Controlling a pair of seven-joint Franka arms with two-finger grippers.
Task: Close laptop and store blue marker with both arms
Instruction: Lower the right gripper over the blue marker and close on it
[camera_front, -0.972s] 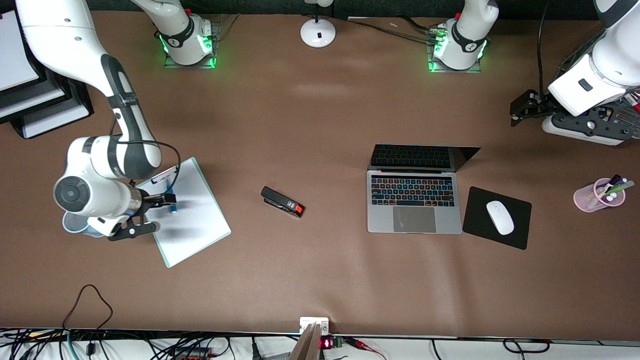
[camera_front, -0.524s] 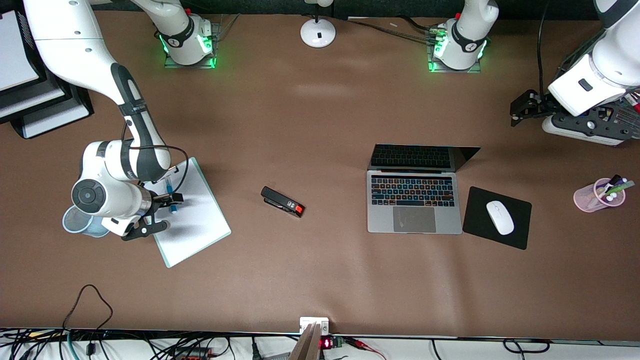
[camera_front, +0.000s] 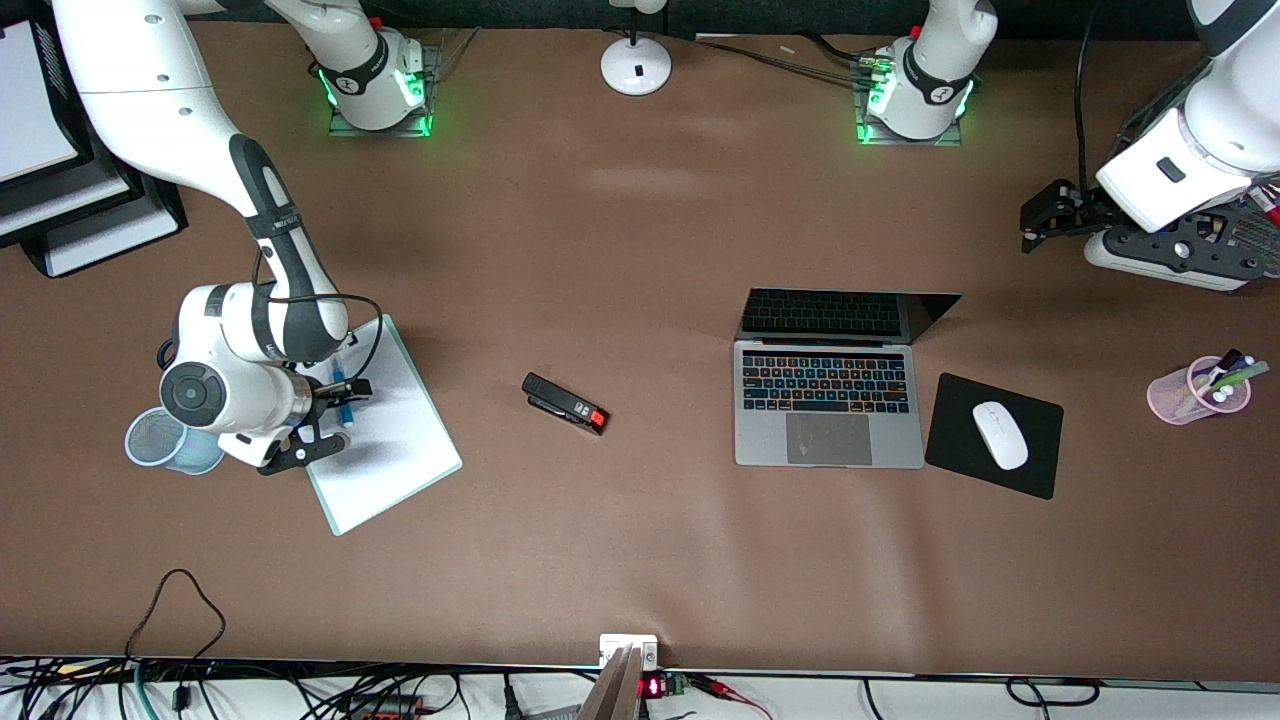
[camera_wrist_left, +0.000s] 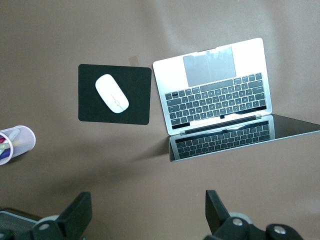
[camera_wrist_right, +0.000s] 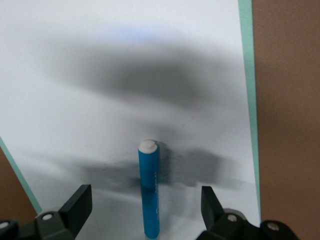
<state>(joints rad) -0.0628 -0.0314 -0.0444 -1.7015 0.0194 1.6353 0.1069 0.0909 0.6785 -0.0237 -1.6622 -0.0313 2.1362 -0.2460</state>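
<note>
Blue marker (camera_wrist_right: 149, 192), whitish-ended, lies on white clipboard (camera_wrist_right: 125, 75).

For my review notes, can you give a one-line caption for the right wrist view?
Open right gripper straddles the slim bright-blue marker lying on the white clipboard.

This is a robotics lab dressed up as an office desk. Two white robot arms are bolted to the table (camera_front: 640, 560) on bases (camera_front: 378, 95) lit green — hardly office furniture. The brown table carries staged desk things: an open laptop (camera_front: 828, 400), a mouse (camera_front: 1000, 434) on a black pad (camera_front: 995, 436), a stapler (camera_front: 566, 403), a clipboard (camera_front: 385, 440), a pen cup (camera_front: 1198, 391) and paper trays (camera_front: 70, 200). Loose cables (camera_front: 180, 625) and small electronics (camera_front: 660, 686) crowd the table edge nearest the front camera.
</note>
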